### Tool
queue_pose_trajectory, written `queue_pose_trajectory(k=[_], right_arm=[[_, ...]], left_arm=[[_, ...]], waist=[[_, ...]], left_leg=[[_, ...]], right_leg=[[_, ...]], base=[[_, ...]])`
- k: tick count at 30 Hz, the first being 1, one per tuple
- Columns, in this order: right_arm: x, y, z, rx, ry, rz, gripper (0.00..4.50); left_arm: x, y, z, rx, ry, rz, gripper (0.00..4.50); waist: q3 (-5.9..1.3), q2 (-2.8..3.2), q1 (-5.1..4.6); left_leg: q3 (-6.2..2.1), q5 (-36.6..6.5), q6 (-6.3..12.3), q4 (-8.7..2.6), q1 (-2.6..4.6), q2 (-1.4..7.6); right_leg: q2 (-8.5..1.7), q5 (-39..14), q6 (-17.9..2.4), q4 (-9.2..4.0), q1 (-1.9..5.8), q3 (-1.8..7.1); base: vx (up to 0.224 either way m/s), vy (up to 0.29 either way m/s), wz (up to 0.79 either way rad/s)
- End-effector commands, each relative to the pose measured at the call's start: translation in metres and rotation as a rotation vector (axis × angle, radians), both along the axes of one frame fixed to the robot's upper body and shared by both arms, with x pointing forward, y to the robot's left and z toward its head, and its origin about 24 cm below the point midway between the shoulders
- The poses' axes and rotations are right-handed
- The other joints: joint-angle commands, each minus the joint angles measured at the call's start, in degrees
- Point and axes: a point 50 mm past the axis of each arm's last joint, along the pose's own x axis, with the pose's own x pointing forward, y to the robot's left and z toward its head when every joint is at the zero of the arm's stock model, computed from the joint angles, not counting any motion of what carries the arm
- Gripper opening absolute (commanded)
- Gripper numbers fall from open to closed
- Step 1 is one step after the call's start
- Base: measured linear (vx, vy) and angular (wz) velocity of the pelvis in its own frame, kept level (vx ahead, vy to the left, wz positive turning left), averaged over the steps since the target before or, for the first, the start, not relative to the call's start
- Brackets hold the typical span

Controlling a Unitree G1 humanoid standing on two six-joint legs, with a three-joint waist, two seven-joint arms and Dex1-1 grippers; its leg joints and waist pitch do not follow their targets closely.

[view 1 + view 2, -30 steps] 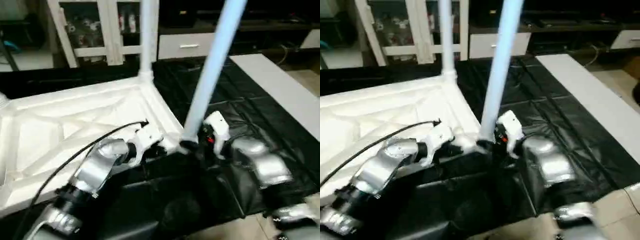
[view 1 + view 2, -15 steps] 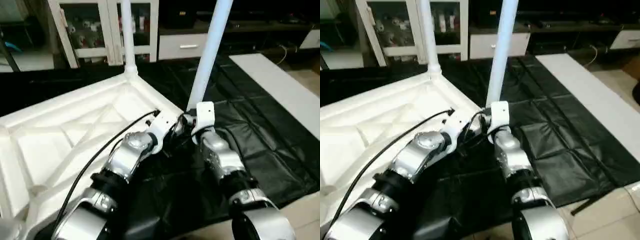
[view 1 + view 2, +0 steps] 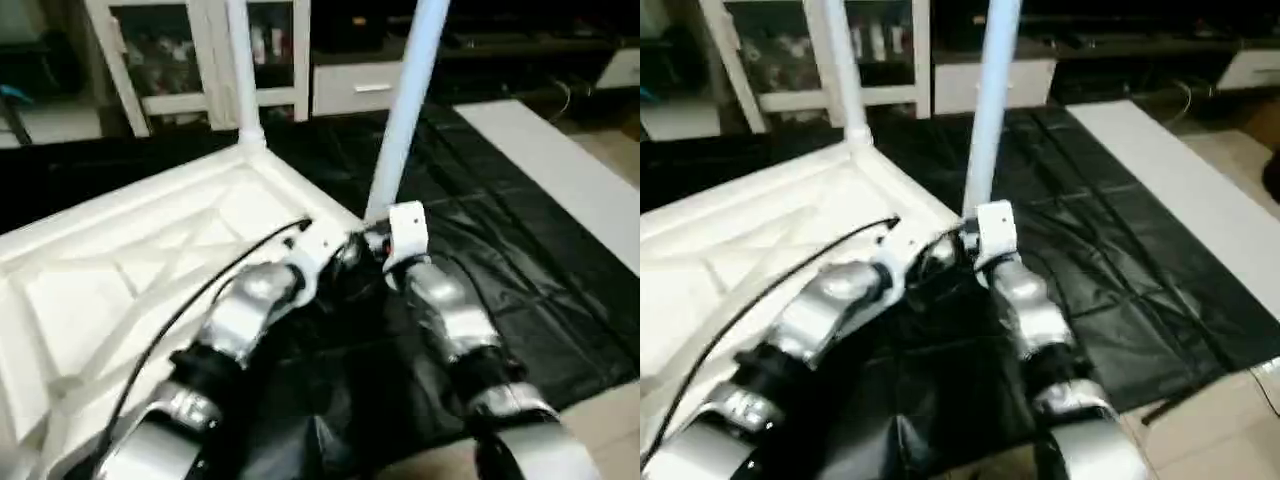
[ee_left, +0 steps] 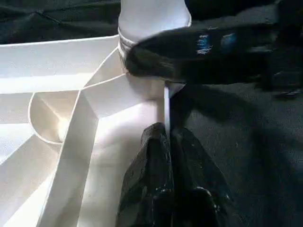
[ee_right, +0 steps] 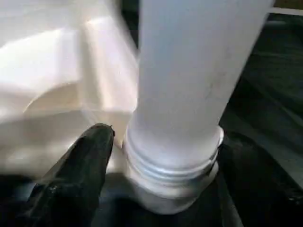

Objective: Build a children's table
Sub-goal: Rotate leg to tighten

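Note:
The white tabletop (image 3: 150, 260) lies upside down on a black sheet, X-ribs facing up. One tube leg (image 3: 243, 70) stands upright in the far corner socket. A second leg (image 3: 405, 110) rises, leaning slightly, from the near right corner socket (image 4: 142, 90). My right gripper (image 3: 378, 238) is partly open around this leg's threaded base (image 5: 170, 161), with one black finger (image 5: 90, 161) beside the thread. Its other finger (image 4: 199, 56) crosses the base in the left wrist view. My left gripper (image 4: 166, 135) is shut on the tabletop's thin rim just below that corner.
A flat white board (image 3: 560, 160) lies on the floor to the right of the black sheet (image 3: 500, 260). A white glass-door cabinet (image 3: 180, 60) and a drawer unit (image 3: 350, 95) stand behind. Bare tan floor (image 3: 610, 410) shows at the near right.
The leg in my right gripper has kept about the same slight lean over the corner socket. My left gripper has closed in on that corner. The camera has barely shifted.

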Motion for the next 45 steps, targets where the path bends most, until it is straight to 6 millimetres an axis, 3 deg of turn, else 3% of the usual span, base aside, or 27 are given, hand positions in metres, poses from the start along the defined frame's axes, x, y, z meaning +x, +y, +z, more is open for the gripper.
queue_pose_trajectory(k=[1, 2, 8, 11, 15, 21, 25, 31, 37, 38, 45], right_arm=[[-0.007, 0.002, 0.004, -0.003, 0.025, 0.151, 3.9], [-0.014, -0.011, 0.003, -0.06, 0.035, 0.23, 4.0], [-0.028, -0.042, 0.013, -0.04, 0.088, 0.402, 4.34], [-0.034, -0.055, 0.022, -0.024, 0.106, 0.53, 4.34], [-0.033, -0.062, 0.028, -0.014, 0.103, 0.567, 4.34], [-0.025, -0.066, 0.029, -0.047, 0.105, 0.574, 4.34], [-0.018, -0.063, 0.024, -0.061, 0.119, 0.535, 4.34], [-0.017, -0.06, 0.021, -0.067, 0.134, 0.578, 3.83], [-0.02, -0.061, 0.018, -0.079, 0.161, 0.626, 3.42], [-0.02, -0.061, 0.017, -0.081, 0.166, 0.632, 3.2], [-0.019, -0.062, 0.015, -0.093, 0.177, 0.635, 2.85]], left_arm=[[-0.008, -0.002, -0.004, 0.015, 0.022, -0.079, 0.0], [-0.012, 0.001, -0.005, 0.021, 0.038, -0.103, 0.0], [-0.032, 0.005, -0.006, 0.025, 0.094, -0.234, 0.0], [-0.042, 0.006, -0.005, 0.033, 0.119, -0.306, 0.0], [-0.045, 0.005, -0.004, 0.032, 0.125, -0.332, 0.0], [-0.046, 0.006, 0.0, 0.035, 0.125, -0.342, 0.0], [-0.046, 0.005, 0.0, 0.038, 0.125, -0.346, 0.0], [-0.048, 0.006, 0.0, 0.041, 0.131, -0.347, 0.0], [-0.049, 0.008, -0.001, 0.048, 0.135, -0.345, 0.0], [-0.049, 0.008, -0.001, 0.049, 0.136, -0.344, 0.0], [-0.051, 0.008, -0.001, 0.045, 0.14, -0.339, 0.0]], waist=[[-3.64, 0.06, 0.58], [-3.61, -0.05, 0.8], [-3.39, 0.0, 1.71], [-3.56, 0.13, 1.86], [-3.44, -0.01, 1.96], [-3.52, -0.29, 2.36], [-3.73, -0.38, 2.39], [-3.72, -0.27, 2.64], [-3.83, -0.79, 2.74], [-3.81, -0.72, 2.73], [-3.78, -0.9, 2.76]], left_leg=[[-1.11, -12.9, 3.85, -4.72, 0.54, 2.45], [-1.0, -12.5, 4.2, -4.65, 0.61, 2.55], [-0.95, -13.3, 3.56, -4.83, 0.92, 2.86], [-0.85, -11.9, 3.95, -4.68, 1.11, 2.9], [-0.75, -11.3, 4.75, -4.6, 1.06, 2.84], [-0.67, -10.5, 4.09, -4.43, 1.25, 2.84], [-0.64, -7.7, 4.82, -4.16, 1.11, 2.68], [-0.64, -7.4, 5.36, -4.14, 1.16, 2.73], [-0.62, -6.7, 5.81, -3.98, 1.14, 2.76], [-0.59, -6.3, 5.97, -3.93, 1.08, 2.73], [-0.6, -7.5, 5.66, -3.96, 1.15, 2.75]], right_leg=[[-1.35, -11.0, -12.8, -3.41, 3.09, 1.22], [-1.47, -10.8, -13.3, -3.36, 2.99, 1.28], [-1.46, -12.4, -14.0, -3.3, 2.91, 1.41], [-1.36, -8.8, -15.0, -3.04, 2.87, 1.38], [-1.51, -8.7, -15.6, -3.03, 2.89, 1.44], [-1.52, -10.2, -15.4, -3.07, 2.76, 1.44], [-1.5, -7.5, -16.1, -2.64, 2.94, 1.38], [-1.47, -7.3, -16.2, -2.57, 3.04, 1.34], [-1.56, -7.2, -16.4, -2.39, 3.1, 1.35], [-1.53, -6.9, -16.5, -2.38, 3.06, 1.35], [-1.55, -8.5, -16.0, -2.49, 2.99, 1.37]], base=[[0.0, 0.0, 0.0], [0.0, 0.0, 0.0], [0.0, 0.0, 0.0], [0.0, 0.0, 0.0], [0.0, 0.0, 0.0], [0.0, 0.0, 0.0], [0.0, 0.0, 0.0], [0.0, 0.0, 0.0], [0.0, 0.0, 0.0], [0.0, 0.0, 0.0], [0.0, 0.0, 0.0]])
